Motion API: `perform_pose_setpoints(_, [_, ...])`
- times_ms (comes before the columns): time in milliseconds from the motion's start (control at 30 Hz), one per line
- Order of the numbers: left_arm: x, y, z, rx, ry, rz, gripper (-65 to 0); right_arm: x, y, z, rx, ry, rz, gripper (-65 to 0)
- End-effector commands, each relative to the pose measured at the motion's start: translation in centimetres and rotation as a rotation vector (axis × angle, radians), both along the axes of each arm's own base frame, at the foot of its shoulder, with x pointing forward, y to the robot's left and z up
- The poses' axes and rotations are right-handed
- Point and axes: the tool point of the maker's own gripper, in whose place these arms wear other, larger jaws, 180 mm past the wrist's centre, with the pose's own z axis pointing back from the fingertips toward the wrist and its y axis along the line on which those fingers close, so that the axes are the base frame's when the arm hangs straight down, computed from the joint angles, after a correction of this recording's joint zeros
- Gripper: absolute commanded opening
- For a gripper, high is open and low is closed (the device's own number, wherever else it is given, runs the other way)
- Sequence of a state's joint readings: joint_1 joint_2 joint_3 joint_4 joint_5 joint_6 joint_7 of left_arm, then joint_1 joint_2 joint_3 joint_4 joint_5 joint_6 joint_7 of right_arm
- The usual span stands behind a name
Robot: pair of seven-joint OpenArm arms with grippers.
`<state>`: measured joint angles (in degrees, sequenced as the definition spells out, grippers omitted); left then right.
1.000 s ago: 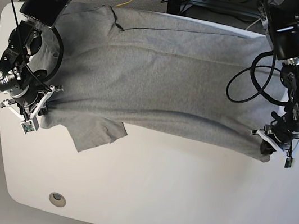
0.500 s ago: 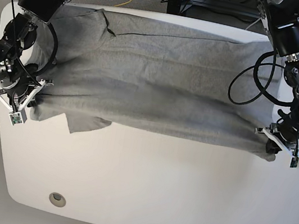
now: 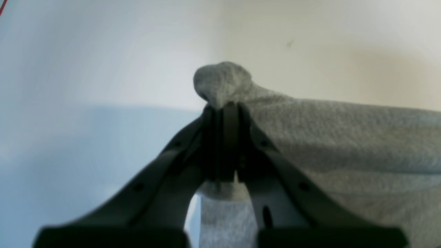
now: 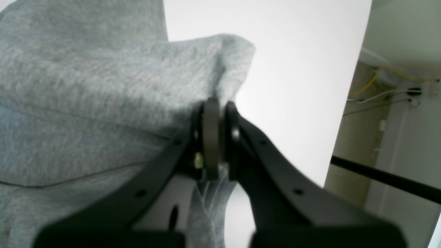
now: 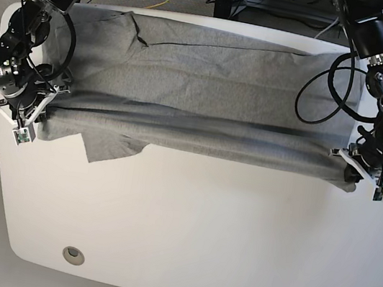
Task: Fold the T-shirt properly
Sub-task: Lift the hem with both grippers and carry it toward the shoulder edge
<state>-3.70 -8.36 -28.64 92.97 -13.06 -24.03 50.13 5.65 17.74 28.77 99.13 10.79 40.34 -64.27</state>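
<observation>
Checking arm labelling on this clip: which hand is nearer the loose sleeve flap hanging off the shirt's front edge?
Right. The right hand grips the T-shirt edge just beside the sleeve flap. The left hand pinches the opposite end, far across the table.

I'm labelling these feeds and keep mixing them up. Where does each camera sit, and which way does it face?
Base: mounted high, looking down on the white table and T-shirt; both arms show.
Left wrist: on the left arm, looking along its shut pincer at a pinched shirt corner.
Right wrist: on the right arm, looking along its shut pincer at the other pinched end.
Shared: all three show the T-shirt; base also shows both pincers.
</observation>
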Motion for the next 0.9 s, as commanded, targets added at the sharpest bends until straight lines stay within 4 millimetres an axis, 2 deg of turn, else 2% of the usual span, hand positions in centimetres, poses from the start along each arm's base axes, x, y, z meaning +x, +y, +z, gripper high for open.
perform_pose_setpoints(0, [0.7, 0.5, 1.9, 0.003, -0.066, 0.003, -62.4, 0.2, -1.1, 1.5, -0.042, -0.032, -0.015, -65.0])
perform_pose_setpoints(633, [-2.1, 0.0, -0.8, -0.036, 0.001, -0.006, -62.4, -2.4, -1.7, 0.2, -0.084, 0.051, -0.029, -65.0])
perform_pose_setpoints(867, [-3.1, -0.1, -1.8, -0.037, 0.031, -0.005, -62.4, -3.6, -2.6, -0.5, -0.087, 0.08, -0.073, -65.0])
